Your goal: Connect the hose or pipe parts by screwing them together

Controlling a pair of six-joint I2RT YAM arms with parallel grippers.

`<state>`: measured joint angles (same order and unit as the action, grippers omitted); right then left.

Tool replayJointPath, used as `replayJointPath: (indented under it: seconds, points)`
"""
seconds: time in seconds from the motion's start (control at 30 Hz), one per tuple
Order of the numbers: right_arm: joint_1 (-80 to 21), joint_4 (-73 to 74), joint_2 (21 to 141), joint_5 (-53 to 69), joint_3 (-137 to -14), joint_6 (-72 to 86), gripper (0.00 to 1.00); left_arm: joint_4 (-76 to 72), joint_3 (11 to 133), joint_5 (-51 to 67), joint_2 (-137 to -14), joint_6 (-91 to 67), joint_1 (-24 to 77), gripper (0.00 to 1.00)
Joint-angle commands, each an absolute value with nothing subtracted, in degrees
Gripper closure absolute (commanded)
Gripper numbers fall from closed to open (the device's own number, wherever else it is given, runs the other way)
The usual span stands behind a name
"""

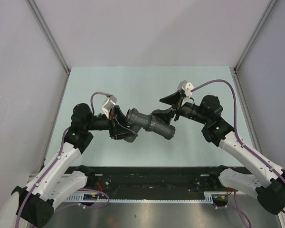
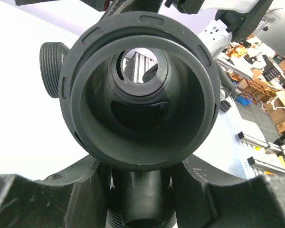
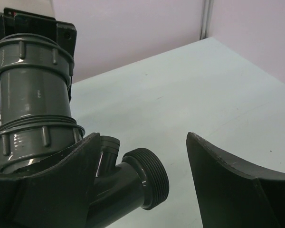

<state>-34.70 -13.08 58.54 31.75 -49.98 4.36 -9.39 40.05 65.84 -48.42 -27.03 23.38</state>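
The tube [image 1: 152,122] is gripped at one end by the left tool [image 1: 118,124], whose fingers are partly closed around it, holding it in the air above the table [image 1: 133,85]. At the tube's other end sits the branched fitting [image 3: 128,185], right against its collar. The right tool [image 3: 141,142] stands open around that fitting, one finger close beside it, the other well clear of its threaded port [image 3: 149,176].

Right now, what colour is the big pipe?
The pipe is dark grey; the right wrist view shows it best.
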Motion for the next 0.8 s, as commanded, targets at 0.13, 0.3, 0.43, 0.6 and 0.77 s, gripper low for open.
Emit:
replayJointPath:
  seconds: [0.13, 0.3, 0.43, 0.6, 0.77]
  points:
    - [-33.1, -8.0, 52.0, 27.3, -53.3, 0.1, 0.09, -16.8, 42.3, 57.9, -47.3, -33.4, 20.7, 1.00]
    - [-33.5, -7.2, 48.4, 31.4, -55.5, -9.5, 0.00, -16.8, 41.2, 56.0, -45.6, -37.0, 20.7, 0.99]
    - [-39.3, -3.2, 47.8, 31.5, -55.5, -22.0, 0.00, -16.8, 41.1, 54.4, -44.7, -40.6, 20.7, 1.00]
    - [-50.1, 5.6, 50.3, 20.0, -57.7, -39.8, 0.00, -16.8, 40.9, 53.5, -44.0, -43.4, 20.7, 1.00]
    - [-57.8, 6.7, 54.9, 10.9, -60.2, -45.3, 0.00, -16.8, 40.8, 54.8, -44.4, -45.1, 20.7, 1.00]
